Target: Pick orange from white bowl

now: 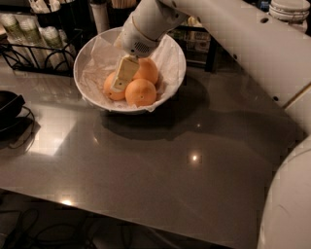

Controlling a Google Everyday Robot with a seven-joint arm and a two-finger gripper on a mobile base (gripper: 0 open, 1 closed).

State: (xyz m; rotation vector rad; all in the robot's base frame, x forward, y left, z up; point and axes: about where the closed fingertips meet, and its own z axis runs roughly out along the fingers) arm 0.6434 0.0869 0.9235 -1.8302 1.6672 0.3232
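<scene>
The white bowl (172, 58), lined with crumpled white paper, stands at the back of the grey table. Three pale oranges lie in it: one on the left (109, 90), one at the front (142, 93) and one behind (148, 70). My gripper (121, 82) reaches down into the bowl from the white arm above. Its cream tip lies against the left orange, between it and the other two. The left orange is partly hidden by the gripper. I cannot tell which orange, if any, is held.
A black wire rack (34, 53) with pale bottles stands left of the bowl. A dark object with cables (9, 109) lies at the left table edge. Shelving and a white jar (289, 12) are behind. My white arm body (291, 204) fills the lower right.
</scene>
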